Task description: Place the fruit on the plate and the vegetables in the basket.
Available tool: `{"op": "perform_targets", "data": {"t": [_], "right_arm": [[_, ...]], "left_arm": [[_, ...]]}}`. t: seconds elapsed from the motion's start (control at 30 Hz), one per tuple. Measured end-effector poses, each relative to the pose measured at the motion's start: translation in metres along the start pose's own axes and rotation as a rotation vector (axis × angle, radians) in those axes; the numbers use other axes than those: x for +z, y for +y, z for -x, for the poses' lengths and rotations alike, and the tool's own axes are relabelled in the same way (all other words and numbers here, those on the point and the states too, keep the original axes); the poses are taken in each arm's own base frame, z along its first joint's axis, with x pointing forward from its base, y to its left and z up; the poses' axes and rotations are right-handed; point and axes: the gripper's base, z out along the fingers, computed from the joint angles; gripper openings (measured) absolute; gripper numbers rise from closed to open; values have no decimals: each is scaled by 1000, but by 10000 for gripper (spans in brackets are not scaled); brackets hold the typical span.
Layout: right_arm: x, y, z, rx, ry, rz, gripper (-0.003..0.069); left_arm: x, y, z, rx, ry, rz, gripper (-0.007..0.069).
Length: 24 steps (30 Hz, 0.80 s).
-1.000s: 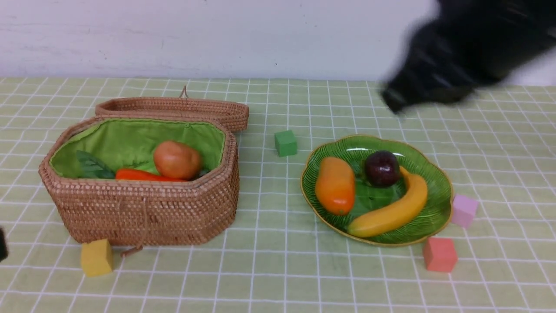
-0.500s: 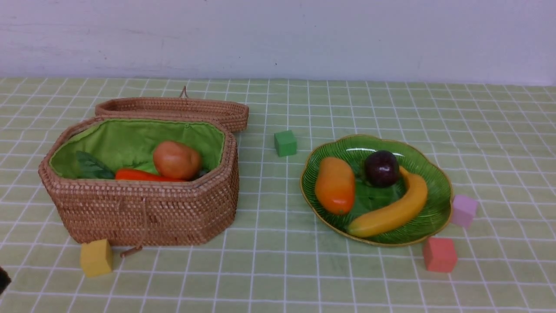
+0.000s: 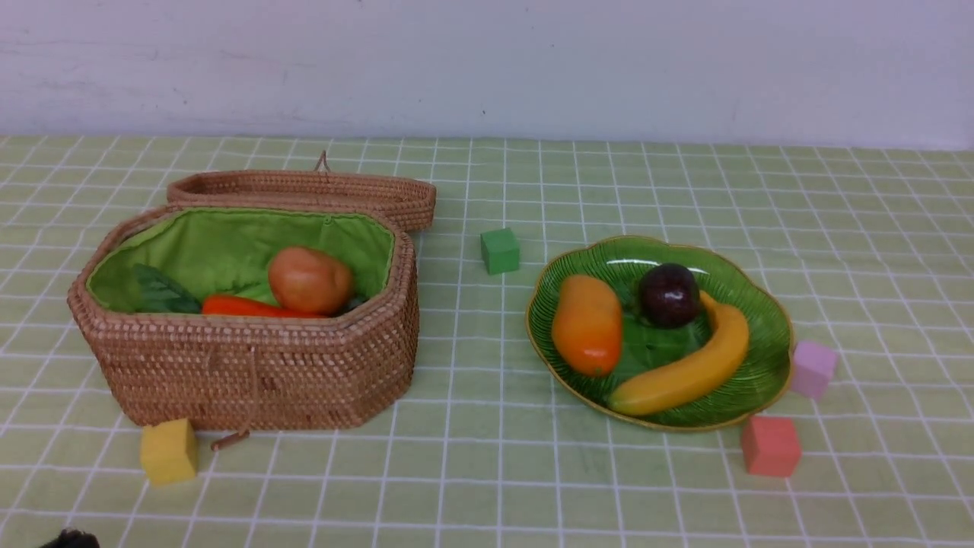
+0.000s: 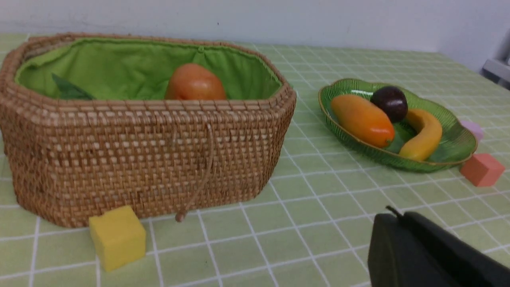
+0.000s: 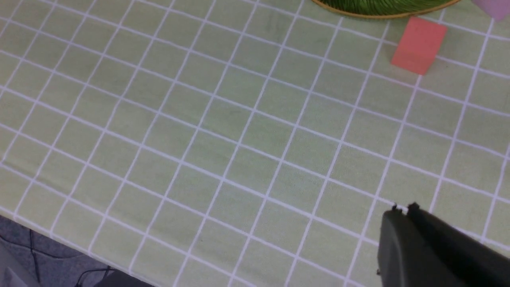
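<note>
Claws: left [image 4: 392, 213] & right [image 5: 402, 209] both together, empty. Fruit on plate [image 3: 761, 373]; veg in basket [image 3: 259, 373].

The basket [image 3: 251, 358] stands on the left of the table [image 3: 487, 472], with its lid [image 3: 304, 190] lying directly behind it. In the basket, the potato [image 3: 310, 279] rests on the carrot [image 3: 251, 307]. One cube [image 3: 169, 450] sits just before the basket's left front corner. The plate [image 3: 761, 365] stands to the right, well apart from the basket. On the plate, the mango [image 3: 587, 324] lies left, the banana [image 3: 689, 361] right, the mangosteen [image 3: 669, 294] between them toward the rear. A second cube [image 3: 500, 250] sits between basket and plate, further back. A third cube [image 3: 813, 368] sits just beside the plate's right edge; a fourth cube [image 3: 770, 446] sits before the plate's right front.
</note>
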Motion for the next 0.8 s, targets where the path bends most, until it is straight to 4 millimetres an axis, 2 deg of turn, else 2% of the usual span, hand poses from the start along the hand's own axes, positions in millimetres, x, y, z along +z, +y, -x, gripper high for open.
{"op": "perform_targets", "data": {"t": [0.13,0.27,0.4,0.43,0.47,0.5,0.53,0.63,0.73,0.8], "right_arm": [[0,-2,0,-8,-1,-19,12],[3,-11,2,-37,-92,-93,6],[26,-27,-8,-7,-305,-130,-19],[39,-39,-24,42,-410,-171,-20],[51,-46,-37,73,-438,-192,-20],[52,-48,-38,87,-466,-203,-20],[63,-57,-59,146,-541,-234,-20],[86,-70,-99,224,-634,-307,-20],[97,-75,-119,216,-677,-354,-20],[100,-76,-125,195,-679,-369,-20]], "left_arm": [[1,0,-6,-2,41,-8,-13],[1,-1,-8,-2,64,-13,-13],[1,-1,-8,-2,69,-15,-13],[1,-1,-8,-2,69,-15,-12],[1,-1,-8,-2,69,-15,-11],[1,-1,-8,-2,69,-15,-11],[1,-1,-8,-2,69,-15,-10],[1,-1,-8,-2,70,-15,-8],[1,-1,-8,-2,70,-15,-5],[1,-1,-8,-2,71,-15,-3]]}}
